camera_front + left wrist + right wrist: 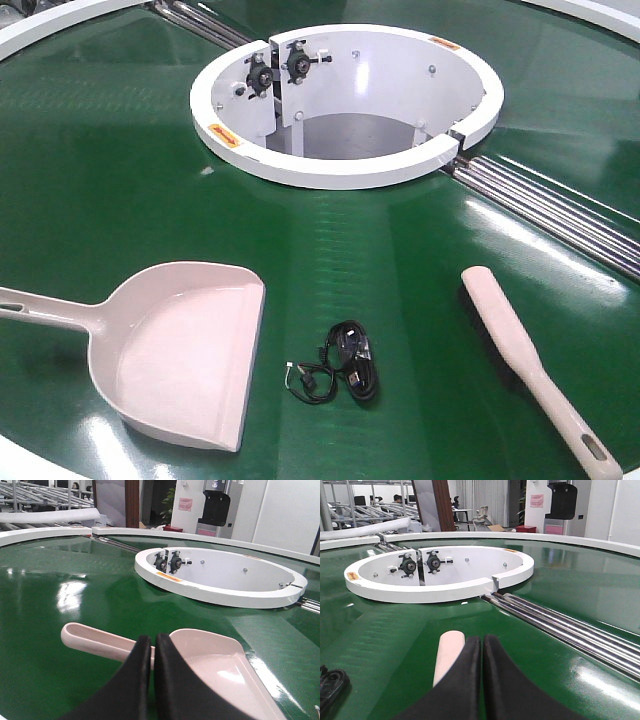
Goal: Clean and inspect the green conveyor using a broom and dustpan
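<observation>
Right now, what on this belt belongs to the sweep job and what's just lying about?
Job: glossy dark green conveyor belt; wide pale beige-pink plastic dustpan; long flat beige plastic broom.
Lying about: small coiled black cable bundle, between dustpan and broom; possibly the debris to sweep.

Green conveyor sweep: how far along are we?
Done: nothing visible. The dustpan and broom lie flat on the green conveyor, ungrasped. In hand: left gripper, shut and empty, is over the dustpan handle; right gripper, shut, over the broom. Left: grasp both, sweep up the black cable bundle between them, inspect.
</observation>
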Robot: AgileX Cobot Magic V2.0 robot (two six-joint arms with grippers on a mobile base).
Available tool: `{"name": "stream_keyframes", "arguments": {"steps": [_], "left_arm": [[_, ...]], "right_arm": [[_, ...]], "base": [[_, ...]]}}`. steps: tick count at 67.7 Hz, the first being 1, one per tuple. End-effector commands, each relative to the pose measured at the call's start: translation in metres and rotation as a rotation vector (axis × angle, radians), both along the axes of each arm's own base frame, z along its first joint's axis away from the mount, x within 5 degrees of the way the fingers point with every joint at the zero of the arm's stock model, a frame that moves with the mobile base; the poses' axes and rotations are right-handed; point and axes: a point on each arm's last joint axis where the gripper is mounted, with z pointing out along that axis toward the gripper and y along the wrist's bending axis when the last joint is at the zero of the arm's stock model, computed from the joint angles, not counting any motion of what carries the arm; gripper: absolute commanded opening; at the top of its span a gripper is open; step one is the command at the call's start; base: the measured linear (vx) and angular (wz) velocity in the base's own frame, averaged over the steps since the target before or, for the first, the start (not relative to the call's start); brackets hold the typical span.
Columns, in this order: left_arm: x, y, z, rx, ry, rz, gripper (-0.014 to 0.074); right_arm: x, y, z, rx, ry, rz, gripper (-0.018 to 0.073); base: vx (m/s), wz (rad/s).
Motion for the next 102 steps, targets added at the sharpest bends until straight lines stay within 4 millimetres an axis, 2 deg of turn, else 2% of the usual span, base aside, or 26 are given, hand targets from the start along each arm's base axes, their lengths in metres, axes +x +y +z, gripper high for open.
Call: {"name": "stream_keyframes", "arguments": {"steps": [1, 54, 64, 74, 84, 92, 102], "left_arm": [[0.000, 0.000, -0.003, -0.018, -0.059, -0.004, -0.0007], [0.000, 0.000, -0.003, -0.018, -0.060, -0.004, -0.0007], [0.000, 0.000, 0.003, -0.024, -0.118, -0.006, -0.0007], [-0.004, 0.000, 0.026, -0.039, -0.275, -0.009, -0.0007], [-0.010, 0.001, 0.071, 0.028, -0.343, 0.003, -0.0007], [-0.003, 0.000, 0.102, 0.081, -0.232, 0.007, -0.0007], [0.017, -0.002, 0.127, 0.132, -0.079, 0.002, -0.0007]], "right_arm": [[-0.001, 0.000, 0.001, -0.011, -0.075, -0.003, -0.0010], [-0.001, 0.000, 0.001, -0.013, -0.075, -0.003, -0.0010], [-0.001, 0.000, 0.001, -0.013, -0.075, -0.003, -0.0010], [-0.001, 0.000, 0.001, -0.013, -0.075, -0.003, -0.0010], [-0.001, 0.000, 0.001, -0.013, -0.075, -0.003, -0.0010], [-0.001, 0.000, 0.001, -0.013, -0.075, -0.003, -0.0010], [-0.001, 0.000, 0.001, -0.013, -0.075, -0.003, -0.0010]], "base": [[0.00, 0.00], [0.00, 0.00], [0.00, 0.00], [0.00, 0.00], [0.00, 0.00], [0.00, 0.00], [0.00, 0.00]]}}
